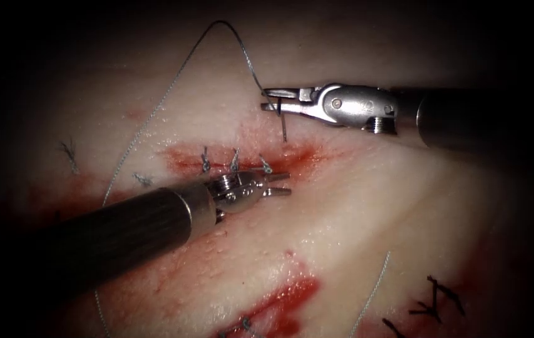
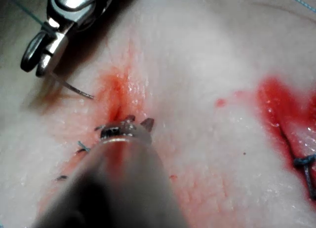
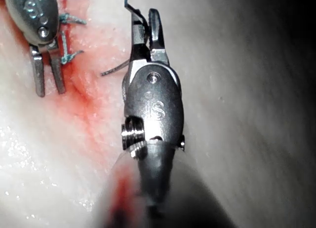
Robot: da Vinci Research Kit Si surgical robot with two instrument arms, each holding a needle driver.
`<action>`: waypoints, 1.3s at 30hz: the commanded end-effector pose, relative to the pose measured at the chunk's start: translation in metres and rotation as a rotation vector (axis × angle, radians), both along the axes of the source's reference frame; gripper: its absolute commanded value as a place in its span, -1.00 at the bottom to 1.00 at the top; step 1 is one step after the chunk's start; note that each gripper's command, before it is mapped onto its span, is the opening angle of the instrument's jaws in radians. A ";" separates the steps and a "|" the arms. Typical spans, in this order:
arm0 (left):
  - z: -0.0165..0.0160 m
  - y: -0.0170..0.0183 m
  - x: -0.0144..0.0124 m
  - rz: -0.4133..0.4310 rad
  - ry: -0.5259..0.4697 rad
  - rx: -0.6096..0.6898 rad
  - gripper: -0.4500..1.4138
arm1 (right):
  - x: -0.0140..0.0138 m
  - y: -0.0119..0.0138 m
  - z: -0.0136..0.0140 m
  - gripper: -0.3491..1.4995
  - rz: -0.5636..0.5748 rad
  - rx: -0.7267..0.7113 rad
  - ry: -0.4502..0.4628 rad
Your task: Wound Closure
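Two needle drivers over one piece of tissue (image 1: 404, 206).

Item 1, right tool (image 1: 271, 100): enters from the endoscope view's right, above the upper cut (image 1: 241, 159). Jaws clenched on the curved needle (image 1: 282, 125), gripping near its thread end; the free length hangs down from the jaws, its point just above the tissue and not in it, toward the right end of the cut.

Item 2, left tool (image 1: 279, 184): lies low across the tissue, tips at the right end of the stitch row. Jaws parted, grasping nothing.

Item 3, thread (image 1: 216, 25): light, limp strand running from the needle up in an arch, then down the left side and behind the left tool's shaft.

Item 4, stitches (image 1: 234, 161): three short knotted ends standing along the cut.

Item 5, red fluid (image 1: 182, 159): pooled along the cut; a second red cut (image 1: 285, 300) lies nearer the lens.

Handling notes, by judgement: needle is thin, stiff, smooth and likely to pivot in a weak grip; best taken on the body of the curve, away from point and thread end. Tissue looks soft, wet and slippery. Thread is slack and prone to snag on the tools.
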State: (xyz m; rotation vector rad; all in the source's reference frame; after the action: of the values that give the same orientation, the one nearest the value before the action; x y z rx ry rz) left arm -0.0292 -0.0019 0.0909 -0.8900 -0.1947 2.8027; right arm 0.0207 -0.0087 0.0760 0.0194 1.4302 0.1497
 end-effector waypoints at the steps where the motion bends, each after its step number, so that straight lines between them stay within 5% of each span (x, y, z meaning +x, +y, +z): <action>1: 0.0003 0.0005 -0.0003 0.000 0.000 -0.005 -0.24 | 0.0010 0.0000 0.0007 -1.00 -0.006 0.029 0.005; 10: -0.0001 0.0002 0.0019 0.012 0.011 -0.003 -0.21 | 0.0009 -0.0003 0.0011 -1.00 -0.005 0.283 0.025; 23: -0.0004 0.0004 0.0018 0.008 0.016 -0.001 -0.19 | 0.0011 -0.0023 0.0018 -1.00 0.034 0.932 0.059; 33: -0.0029 0.0013 0.0011 0.067 -0.023 -0.104 -0.24 | 0.0008 -0.0044 0.0013 -1.00 0.027 1.038 0.056; 37: -0.0040 0.0011 0.0006 0.138 -0.088 -0.203 -0.15 | 0.0007 -0.0039 0.0013 0.40 0.034 1.038 0.114; 39: -0.0044 0.0011 0.0004 0.193 -0.126 -0.263 -0.08 | 0.0004 -0.0035 0.0013 0.67 0.034 1.038 0.141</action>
State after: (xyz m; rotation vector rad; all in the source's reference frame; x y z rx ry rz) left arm -0.0283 -0.0014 0.0860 -1.1852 0.1112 3.0166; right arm 0.0202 -0.0128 0.0767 0.8727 1.3559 0.9211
